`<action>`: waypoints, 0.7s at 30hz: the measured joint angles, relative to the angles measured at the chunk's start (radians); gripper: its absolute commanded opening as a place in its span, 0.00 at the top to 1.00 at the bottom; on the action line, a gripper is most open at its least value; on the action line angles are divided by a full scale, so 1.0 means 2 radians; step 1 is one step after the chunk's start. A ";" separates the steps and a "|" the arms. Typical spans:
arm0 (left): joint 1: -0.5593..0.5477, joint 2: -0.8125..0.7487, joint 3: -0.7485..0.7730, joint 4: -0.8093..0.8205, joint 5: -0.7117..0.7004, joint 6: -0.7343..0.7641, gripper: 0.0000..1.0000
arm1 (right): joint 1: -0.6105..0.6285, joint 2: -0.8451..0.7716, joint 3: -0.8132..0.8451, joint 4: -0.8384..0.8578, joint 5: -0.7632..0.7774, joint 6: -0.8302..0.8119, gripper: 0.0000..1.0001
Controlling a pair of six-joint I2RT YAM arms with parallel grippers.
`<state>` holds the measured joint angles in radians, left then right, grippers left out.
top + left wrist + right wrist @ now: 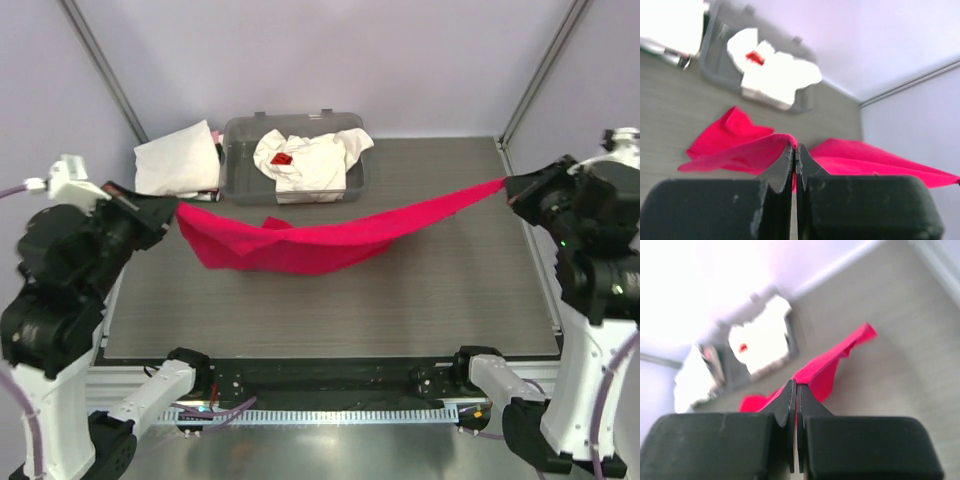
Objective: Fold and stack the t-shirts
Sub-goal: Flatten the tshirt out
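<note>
1. Far left: left gripper [176, 207] is up off the table [440, 300]. Its jaws are pressed together on one end of the red t-shirt [300, 248]. The left wrist view shows red cloth pinched at the closed tips.
2. Back left, behind that arm: a white t-shirt [178, 160] lies in a flattish pile, just beside the left wall of the tub [236, 178]. It is too bright to tell how neatly it is folded.
3. Back centre: the clear grey tub holds a crumpled cream t-shirt [312, 160] with a small red mark on top.
4. Centre: the red t-shirt hangs strung between the two arms, in front of the tub. It sags lowest left of centre, where the cloth bunches in loose folds. The bottom of the sag looks to be brushing the table, though I cannot be sure.
5. Right: the cloth narrows to a taut band climbing to the right gripper [508, 186]. That gripper is raised near the table's right edge, jaws clamped shut on the shirt's other end.
</note>
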<state>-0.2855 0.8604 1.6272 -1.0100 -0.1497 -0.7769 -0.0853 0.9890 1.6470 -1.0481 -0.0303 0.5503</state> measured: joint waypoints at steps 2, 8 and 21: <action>0.000 0.003 0.067 -0.024 0.001 0.001 1.00 | 0.000 -0.011 0.074 -0.021 0.019 0.005 0.99; 0.000 -0.020 0.202 -0.040 0.031 0.019 1.00 | 0.002 -0.041 0.251 -0.073 0.080 0.017 0.99; 0.000 -0.042 0.353 0.021 0.111 0.039 1.00 | 0.091 -0.134 0.339 -0.092 0.230 0.016 0.99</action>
<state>-0.2852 0.7773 2.3337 -0.9688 0.0727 -0.6998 0.0959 0.7216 2.3257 -1.2320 0.4301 0.5816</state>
